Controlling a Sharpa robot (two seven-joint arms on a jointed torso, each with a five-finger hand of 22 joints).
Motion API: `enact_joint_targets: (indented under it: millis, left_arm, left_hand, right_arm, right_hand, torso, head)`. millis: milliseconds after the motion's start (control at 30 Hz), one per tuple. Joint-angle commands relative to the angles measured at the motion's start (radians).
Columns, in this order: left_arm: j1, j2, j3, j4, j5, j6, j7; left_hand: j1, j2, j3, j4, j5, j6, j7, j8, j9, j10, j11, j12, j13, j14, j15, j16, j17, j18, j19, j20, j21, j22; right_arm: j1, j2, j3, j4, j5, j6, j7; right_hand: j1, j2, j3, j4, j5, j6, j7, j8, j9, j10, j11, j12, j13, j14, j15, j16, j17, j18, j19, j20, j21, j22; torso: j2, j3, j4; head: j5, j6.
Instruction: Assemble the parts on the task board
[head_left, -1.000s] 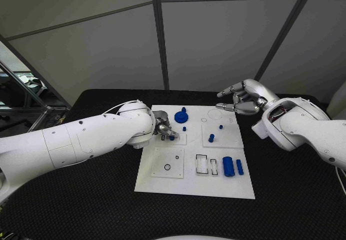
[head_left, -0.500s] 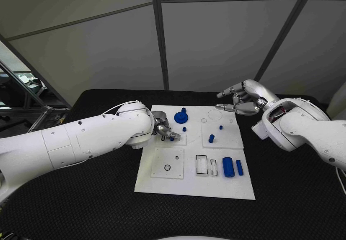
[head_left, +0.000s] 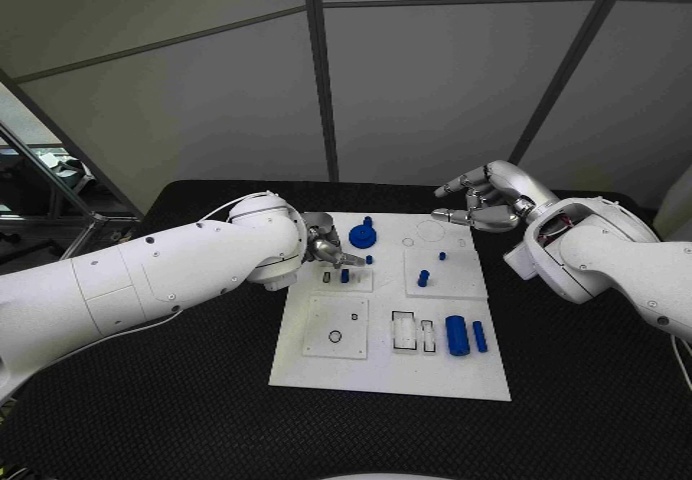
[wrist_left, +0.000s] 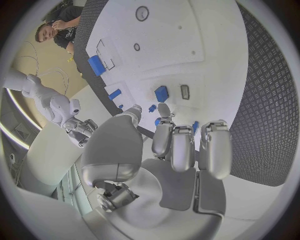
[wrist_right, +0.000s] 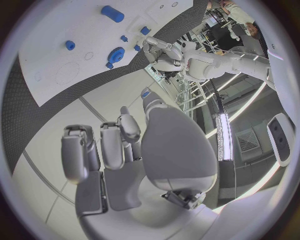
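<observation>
The white task board (head_left: 375, 375) lies mid-table. My left hand (head_left: 329, 250) hovers over its far left part, fingers nearly closed and holding nothing. Just in front of the fingertips a small blue block (head_left: 343, 275) stands in the board beside an empty slot (head_left: 326, 277); the left wrist view shows this block (wrist_left: 162, 93) beyond the fingers (wrist_left: 173, 145). My right hand (head_left: 483, 200) hangs above the board's far right corner, fingers nearly closed and empty. A blue round knobbed part (head_left: 362, 235), a blue upright peg (head_left: 423, 277) and a thick blue cylinder (head_left: 456, 333) sit on the board.
A thin blue bar (head_left: 479, 335) lies right of the cylinder, with two empty rectangular slots (head_left: 404, 329) to its left. A small ring mark (head_left: 335, 335) sits on the near left panel. Black table (head_left: 173, 400) surrounds the board.
My left hand has drawn up and back from the small blue block, which stays standing in the board. The right hand has held its place.
</observation>
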Motion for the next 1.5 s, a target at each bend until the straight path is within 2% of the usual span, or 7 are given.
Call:
enact_joint_targets:
  millis: [33,233,333,500,767,1067,1500]
  left_arm:
    - [0.003,-0.006,0.016,0.005,0.018,-0.002,0.010]
    - [0.025,-0.007,0.052,-0.030,0.030,0.079,0.014]
    - [0.054,0.010,0.059,-0.096,0.032,0.135,0.028]
    - [0.084,0.050,0.061,-0.211,0.033,0.178,0.050]
    - [0.101,0.111,0.034,-0.356,0.032,0.231,0.066]
    - [0.104,0.151,0.008,-0.439,0.014,0.284,0.071]
    - [0.102,0.181,0.000,-0.479,0.001,0.287,0.090]
  left_hand:
    - [-0.002,-0.013,-0.010,-0.001,-0.003,0.001,0.000,-0.010,0.001,0.012,-0.009,-0.004,0.153,0.086,-0.005,-0.005,0.188,0.004,-0.003,-0.002,-0.005,0.087]
    - [0.033,-0.004,-0.010,-0.003,-0.003,-0.035,0.017,-0.075,-0.040,-0.010,0.004,-0.048,0.138,0.077,0.005,-0.034,0.156,0.017,-0.042,0.005,-0.043,0.031]
    - [0.070,0.014,-0.002,-0.004,-0.003,-0.044,0.032,-0.136,-0.103,-0.016,0.018,-0.060,0.134,0.075,0.015,-0.043,0.148,0.022,-0.057,0.015,-0.061,0.009]
    - [0.093,0.028,0.000,-0.006,-0.004,-0.036,0.040,-0.175,-0.153,-0.017,0.023,-0.061,0.135,0.075,0.021,-0.043,0.148,0.025,-0.063,0.021,-0.071,-0.001]
    - [0.097,0.039,-0.001,-0.006,-0.004,-0.027,0.042,-0.192,-0.179,-0.011,0.025,-0.047,0.142,0.079,0.023,-0.030,0.163,0.023,-0.056,0.024,-0.067,0.007]
    - [0.089,0.044,-0.005,-0.004,-0.004,-0.021,0.042,-0.198,-0.190,-0.011,0.026,-0.047,0.143,0.082,0.024,-0.022,0.171,0.023,-0.054,0.025,-0.065,0.011]
    - [0.078,0.052,-0.009,-0.004,-0.004,-0.012,0.041,-0.202,-0.201,-0.011,0.026,-0.048,0.143,0.083,0.024,-0.018,0.175,0.022,-0.050,0.025,-0.062,0.016]
  right_arm:
    - [0.002,0.001,0.001,-0.001,-0.003,0.002,0.003]
    - [0.002,0.001,0.001,-0.005,-0.003,0.003,0.002]
    - [0.002,0.002,0.001,-0.006,-0.003,0.004,0.001]
    - [0.002,0.005,0.001,-0.008,-0.003,0.005,0.001]
    - [0.002,0.010,0.001,-0.008,-0.003,0.007,-0.001]
    - [0.002,0.013,0.001,-0.007,-0.003,0.008,-0.001]
    - [0.002,0.020,0.001,-0.010,-0.003,0.007,0.001]
  right_hand:
    - [-0.010,-0.003,-0.001,0.002,-0.006,0.006,0.002,-0.005,-0.001,-0.005,-0.002,-0.004,-0.001,0.040,-0.006,-0.006,-0.001,0.006,0.058,-0.003,-0.005,0.190]
    - [-0.010,-0.003,-0.001,0.002,-0.006,0.006,0.002,-0.005,-0.001,-0.005,-0.002,-0.004,-0.001,0.040,-0.006,-0.006,-0.001,0.006,0.058,-0.003,-0.005,0.190]
    - [-0.009,-0.003,-0.001,0.002,-0.006,0.006,0.002,-0.005,-0.001,-0.004,-0.002,-0.003,0.000,0.040,-0.006,-0.006,0.000,0.005,0.059,-0.003,-0.005,0.191]
    - [-0.009,-0.004,-0.001,0.001,-0.006,0.006,0.002,-0.005,-0.001,-0.004,-0.002,-0.003,0.000,0.040,-0.006,-0.006,0.001,0.005,0.059,-0.003,-0.004,0.191]
    - [-0.009,-0.004,-0.001,0.001,-0.006,0.006,0.002,-0.005,-0.001,-0.004,-0.002,-0.003,0.000,0.040,-0.006,-0.006,0.001,0.005,0.059,-0.003,-0.004,0.191]
    - [-0.008,-0.003,0.000,0.001,-0.006,0.006,0.002,-0.005,-0.001,-0.004,-0.002,-0.002,0.001,0.040,-0.006,-0.005,0.001,0.005,0.059,-0.003,-0.004,0.192]
    - [-0.008,-0.002,0.000,0.001,-0.006,0.006,0.002,-0.005,-0.001,-0.004,-0.002,-0.002,0.000,0.040,-0.006,-0.006,0.000,0.005,0.058,-0.003,-0.005,0.190]
  torso:
    - [0.001,0.0007,-0.0003]
    - [0.000,0.0001,0.0013]
    - [0.001,0.0008,0.0013]
    - [0.002,0.0006,-0.0025]
    - [0.003,0.0007,-0.0008]
    - [0.001,-0.0005,-0.0004]
    - [0.000,0.0001,0.0000]
  head:
    - [0.000,0.001]
    - [-0.002,0.003]
    - [-0.001,0.004]
    - [0.008,0.007]
    - [0.008,0.005]
    - [0.007,0.000]
    - [0.009,-0.004]
